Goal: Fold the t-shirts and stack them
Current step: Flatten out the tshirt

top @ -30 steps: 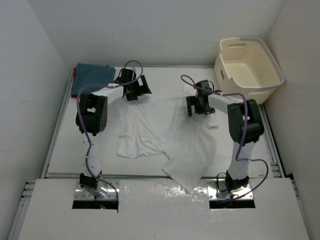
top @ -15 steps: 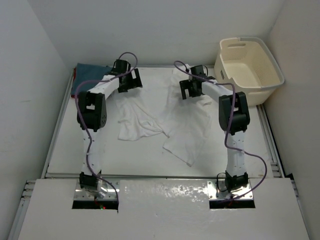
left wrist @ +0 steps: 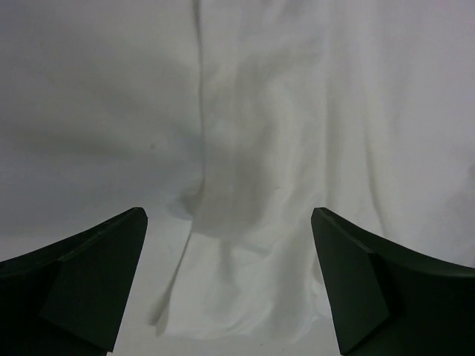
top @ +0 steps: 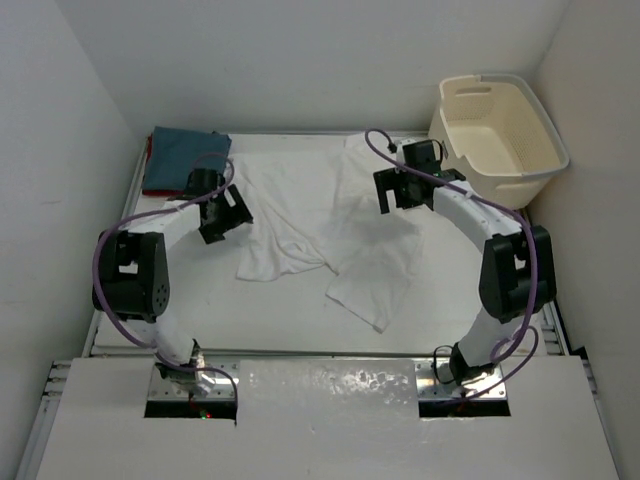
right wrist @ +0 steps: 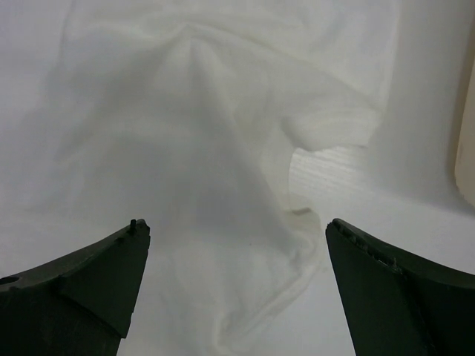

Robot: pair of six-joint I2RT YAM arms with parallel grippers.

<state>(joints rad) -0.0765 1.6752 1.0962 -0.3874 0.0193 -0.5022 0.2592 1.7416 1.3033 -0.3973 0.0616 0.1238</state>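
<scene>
The white t-shirt lies crumpled and partly spread across the middle of the table. It also fills the left wrist view and the right wrist view. The folded blue-grey t-shirt lies at the far left corner on top of the red t-shirt, of which only an edge shows. My left gripper is open and empty above the white shirt's left edge. My right gripper is open and empty above the shirt's right part.
The cream laundry basket stands at the far right corner, close to my right arm. White walls enclose the table on the left, the back and the right. Bare table shows on the left.
Both grippers have let go of the white shirt; the left one has drawn back from the far edge toward the near side and moved left. The shirt now lies spread out further back.
</scene>
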